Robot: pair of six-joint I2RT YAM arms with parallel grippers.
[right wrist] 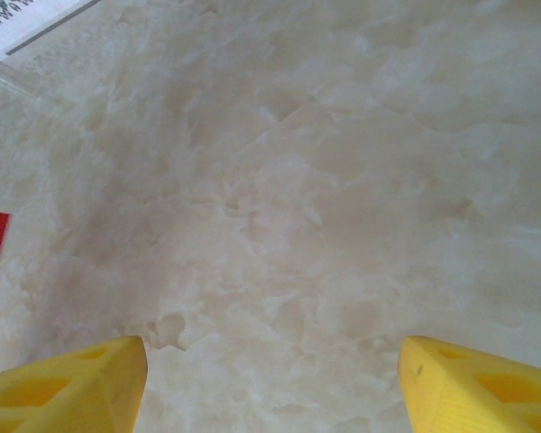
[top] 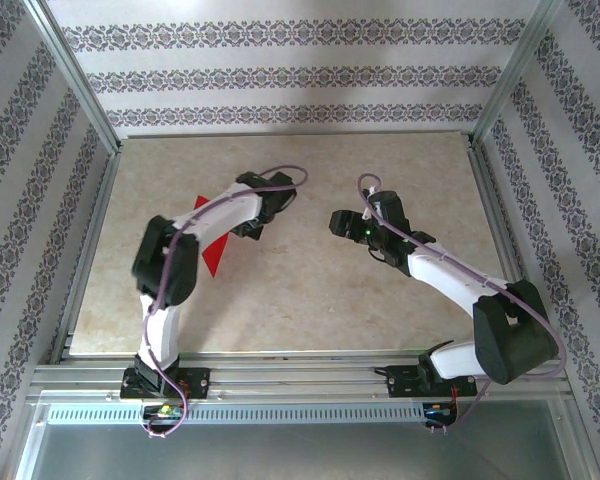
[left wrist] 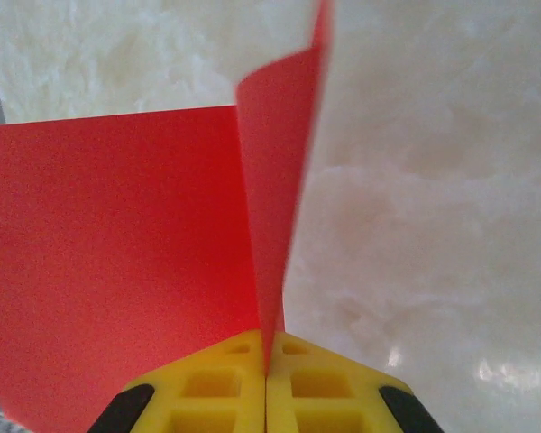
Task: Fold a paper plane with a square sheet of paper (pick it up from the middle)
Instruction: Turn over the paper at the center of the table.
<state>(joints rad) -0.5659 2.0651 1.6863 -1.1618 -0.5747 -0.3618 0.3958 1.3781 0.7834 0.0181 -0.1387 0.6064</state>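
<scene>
Left claw (left wrist: pixel 267 352) pinching the square sheet of paper (left wrist: pixel 117 253)

Yellow fingers closed tight on mid-sheet; paper puckers into an upright fold at the pinch, lifted from the middle as the task asks. Sheet hangs from the claw toward 9 o'clock, partly under the left arm. Right claw (right wrist: pixel 272 356), at 3 o'clock of it, spread wide and holding nothing, free to assist.

The white-and-black left arm (top: pixel 165 275) is raised from its base, bent sharply at the elbow and reached forward and to the right. The left gripper (left wrist: pixel 267 350) is seen with its yellow ribbed fingers (left wrist: pixel 212 383) pressed together on a fold of the thin red square sheet of paper (left wrist: pixel 117 262). The white-and-black right arm (top: pixel 450 275) is folded at the elbow and stretched toward the centre. The right gripper (right wrist: pixel 270 365) is held with its yellow fingers (right wrist: pixel 72 388) spread wide apart.
</scene>
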